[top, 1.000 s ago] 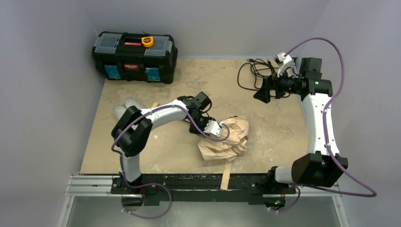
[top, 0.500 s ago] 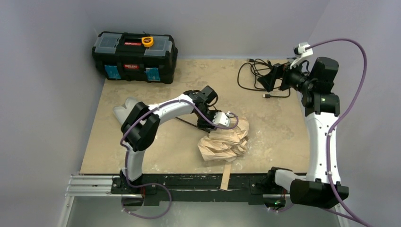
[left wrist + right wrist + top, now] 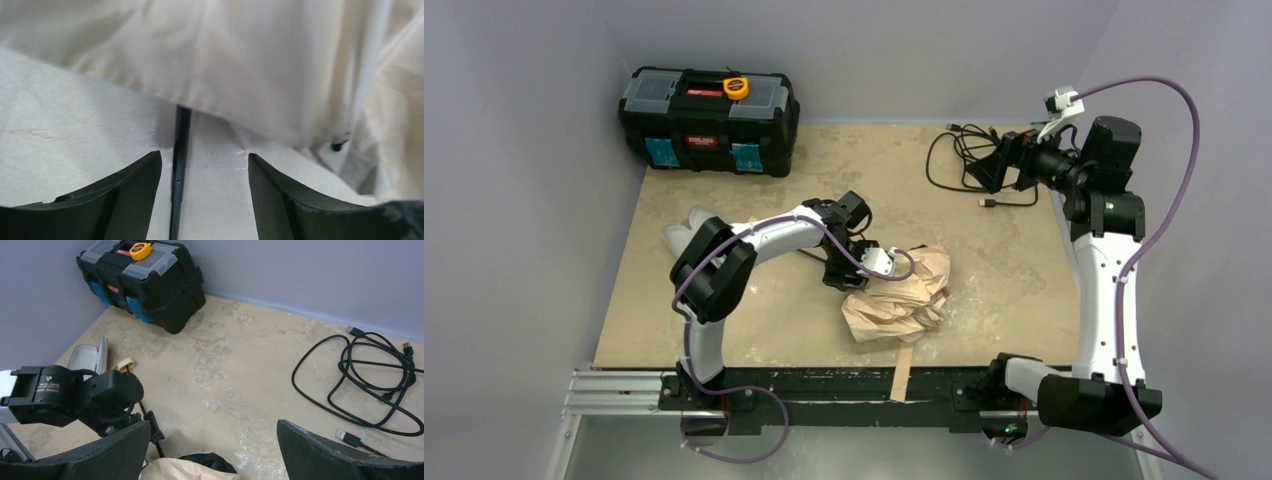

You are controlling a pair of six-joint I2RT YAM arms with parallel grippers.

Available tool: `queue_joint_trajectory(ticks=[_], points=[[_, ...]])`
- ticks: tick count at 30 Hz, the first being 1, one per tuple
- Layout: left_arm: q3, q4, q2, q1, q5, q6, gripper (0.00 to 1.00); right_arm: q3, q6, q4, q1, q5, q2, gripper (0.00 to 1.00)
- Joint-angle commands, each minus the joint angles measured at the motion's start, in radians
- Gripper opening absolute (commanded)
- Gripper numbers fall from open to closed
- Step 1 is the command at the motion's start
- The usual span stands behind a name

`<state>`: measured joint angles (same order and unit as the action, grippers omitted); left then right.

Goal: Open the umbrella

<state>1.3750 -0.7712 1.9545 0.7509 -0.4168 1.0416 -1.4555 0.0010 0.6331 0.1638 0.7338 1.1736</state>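
Observation:
The umbrella's crumpled tan canopy lies at the table's middle front, with black lining showing in the right wrist view. Its thin black shaft runs out from under the canopy toward the pale wooden knob handle. My left gripper is open and low over the table at the canopy's left edge. The shaft lies between its jaws, close to the left finger, in the left wrist view. My right gripper is open and empty, raised at the back right, and shows in the right wrist view.
A black toolbox with a yellow tape measure stands at the back left. A coiled black cable lies at the back right under my right gripper. A pale grey open case lies at the left. The umbrella's tan strap hangs over the front edge.
My right arm has risen. My left gripper moved right along the shaft, then back a little left. The canopy has shifted slightly.

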Motion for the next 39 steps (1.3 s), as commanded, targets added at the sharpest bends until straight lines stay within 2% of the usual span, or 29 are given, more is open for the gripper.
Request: queue_joint_trajectory(ticks=[1, 4, 7, 9, 10, 13, 15, 17, 22, 26, 30, 34, 36, 39], points=[[0.014, 0.076, -0.004, 0.009, 0.079, 0.013, 0.63, 0.024, 0.006, 0.002, 0.003, 0.031, -0.018, 0.99], [0.107, 0.034, 0.082, 0.046, 0.144, -0.018, 0.49, 0.01, 0.04, -0.001, 0.002, 0.03, -0.013, 0.99], [0.113, 0.063, 0.098, 0.065, 0.142, -0.028, 0.25, -0.024, 0.128, -0.023, 0.003, 0.056, -0.002, 0.99], [0.13, 0.066, 0.098, 0.073, 0.124, -0.073, 0.03, -0.059, 0.172, -0.034, 0.003, 0.082, 0.011, 0.99], [0.158, 0.058, 0.095, 0.072, 0.099, -0.128, 0.0, -0.074, 0.195, -0.049, 0.003, 0.089, 0.013, 0.99], [0.348, -0.031, 0.084, 0.035, -0.078, -0.343, 0.0, -0.136, 0.285, -0.154, 0.006, 0.088, 0.0, 0.98], [0.478, -0.037, 0.073, -0.003, -0.197, -0.535, 0.0, -0.174, 0.419, -0.309, 0.006, 0.059, -0.028, 0.97], [0.588, 0.002, 0.057, -0.037, -0.294, -0.712, 0.0, -0.192, 0.486, -0.446, 0.006, -0.015, -0.061, 0.97], [0.715, 0.267, 0.021, -0.119, -0.395, -1.183, 0.0, -0.228, 0.475, -0.477, 0.006, -0.025, -0.081, 0.93], [0.665, 0.578, -0.004, -0.208, -0.392, -1.552, 0.0, -0.157, 0.434, -0.508, 0.006, -0.012, -0.158, 0.93], [0.642, 0.742, -0.027, -0.245, -0.334, -1.706, 0.0, -0.108, 0.44, -0.524, 0.006, 0.056, -0.216, 0.86], [0.63, 0.913, -0.059, -0.246, -0.277, -1.781, 0.0, 0.014, 0.415, -0.3, 0.003, 0.158, -0.244, 0.79], [0.66, 0.947, -0.056, -0.242, -0.259, -1.825, 0.0, 0.102, 0.352, -0.211, -0.007, 0.19, -0.259, 0.79], [0.674, 0.979, -0.061, -0.228, -0.208, -1.861, 0.0, 0.224, 0.361, -0.242, -0.104, 0.14, -0.285, 0.8]])
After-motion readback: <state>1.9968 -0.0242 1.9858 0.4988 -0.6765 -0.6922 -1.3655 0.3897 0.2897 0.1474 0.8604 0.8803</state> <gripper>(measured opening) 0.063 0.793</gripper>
